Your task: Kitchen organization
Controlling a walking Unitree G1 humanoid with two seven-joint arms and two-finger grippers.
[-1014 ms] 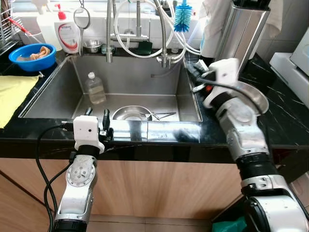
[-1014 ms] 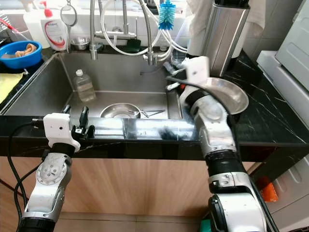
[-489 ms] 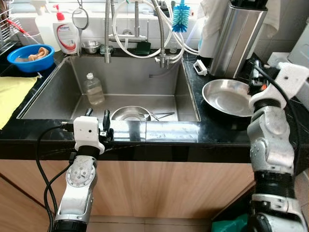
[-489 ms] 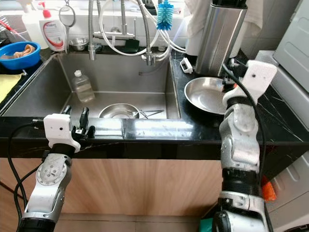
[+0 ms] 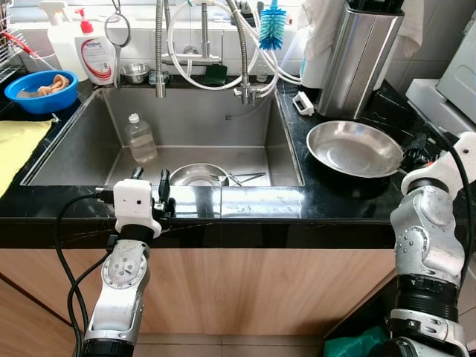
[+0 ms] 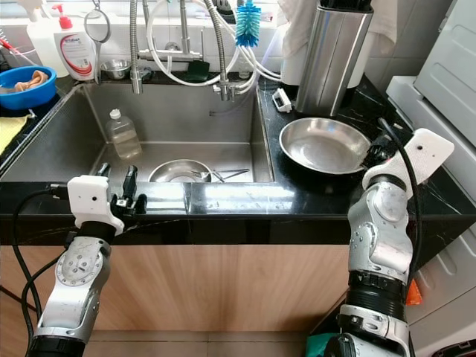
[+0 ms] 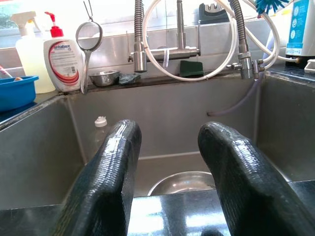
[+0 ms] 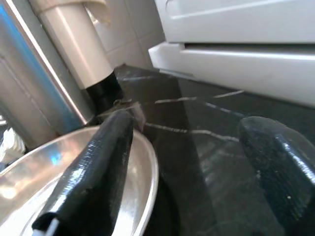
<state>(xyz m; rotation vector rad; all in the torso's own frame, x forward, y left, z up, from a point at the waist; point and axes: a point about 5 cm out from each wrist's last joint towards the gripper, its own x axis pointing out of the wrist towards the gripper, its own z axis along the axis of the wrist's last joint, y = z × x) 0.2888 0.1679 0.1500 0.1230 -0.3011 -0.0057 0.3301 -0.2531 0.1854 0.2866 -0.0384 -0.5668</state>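
right gripper (image 8: 182,162) wide open, empty, one finger over the steel pan (image 5: 355,148) rim just beside it on counter, looks like reaching to grab pan; next needs closing on rim; left gripper (image 7: 167,162) open, idle at sink (image 5: 89,141) edge.

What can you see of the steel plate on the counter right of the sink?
The plate is a round, shallow dish of shiny metal, empty, with a raised rim and reflections across its bowl. It sits upright and flat on the black marbled counter, between the sink and the right gripper. A tall steel canister stands just behind it. The gripper's fingers are open at its right edge, one finger over the rim; contact cannot be told.
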